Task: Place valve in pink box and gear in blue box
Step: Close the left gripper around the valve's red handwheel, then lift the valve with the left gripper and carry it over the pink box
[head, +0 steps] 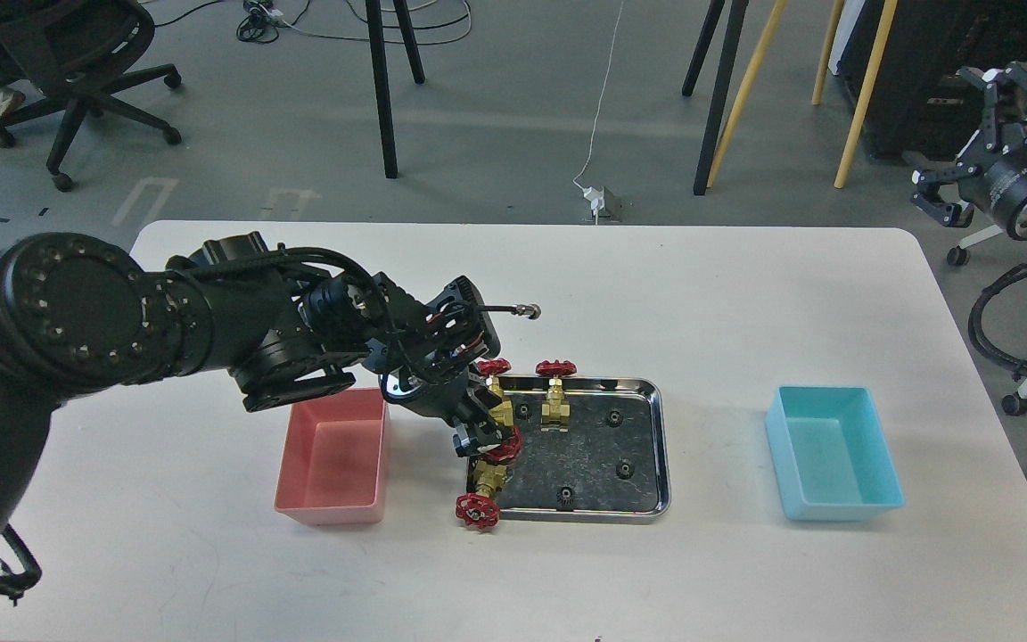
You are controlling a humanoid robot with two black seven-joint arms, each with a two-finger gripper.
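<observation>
My left gripper (478,435) reaches down over the left edge of the steel tray (661,446) and looks shut on a valve (503,446), whose red handwheel shows beside the fingers. Three more valves are there: one upright (555,392), one partly behind my gripper (497,367), and one lying over the tray's front left corner (478,510). Several black gears, such as one (612,416), lie in the tray. The pink box (335,459) stands empty left of the tray. The blue box (834,450) stands empty to the right. My right gripper (968,143) is open, raised off the table's far right.
A cable with a metal plug (531,311) sticks out from my left wrist above the tray. Beyond the table are an office chair (77,53), stand legs (384,89) and wooden legs (861,89). The white table (710,303) spans the view.
</observation>
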